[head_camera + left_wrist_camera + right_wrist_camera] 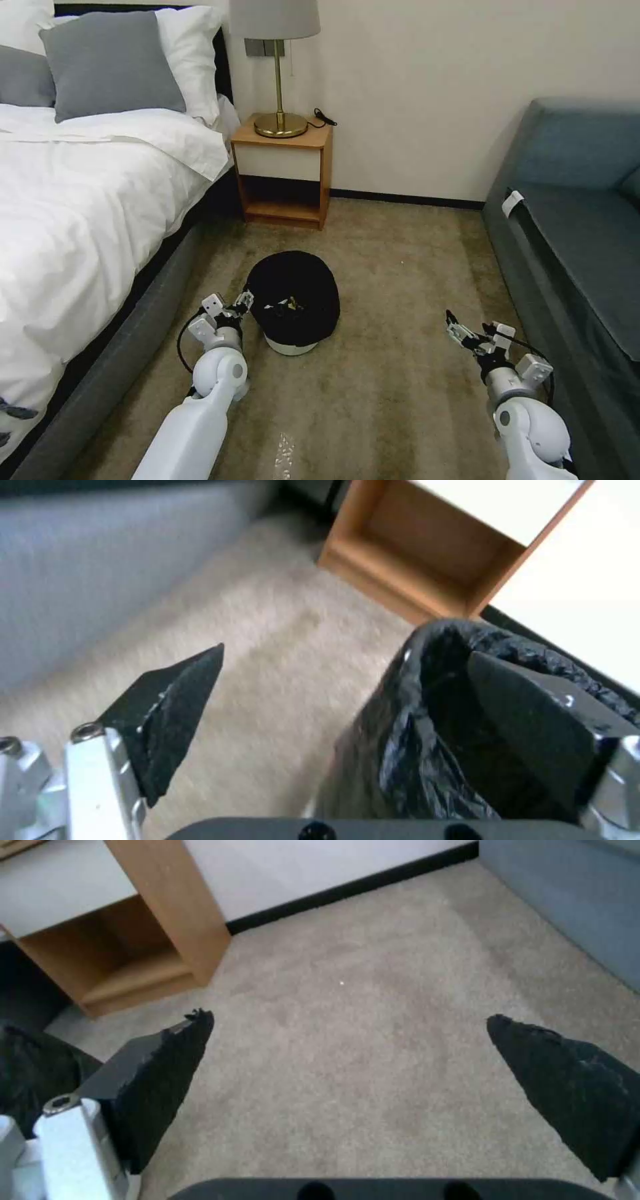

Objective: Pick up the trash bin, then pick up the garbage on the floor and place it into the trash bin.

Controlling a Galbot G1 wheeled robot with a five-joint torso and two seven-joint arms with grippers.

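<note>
The trash bin [293,303], white with a black bag folded over its rim, stands on the floor [400,280] between the bed and the sofa. Small white and yellow bits of garbage [283,307] lie inside it; I cannot make out what they are. My left gripper [248,297] is open at the bin's left rim. In the left wrist view this gripper [345,652] straddles the bagged rim [427,690], with one finger over the bin's mouth and the other outside above the carpet. My right gripper [467,327] [348,1015] hangs open over bare carpet to the bin's right, holding nothing.
The bed [80,220] runs along the left and the grey sofa [573,227] along the right. A wooden nightstand [283,173] with a brass lamp [280,80] stands by the far wall. Open carpet lies between the bin and the sofa.
</note>
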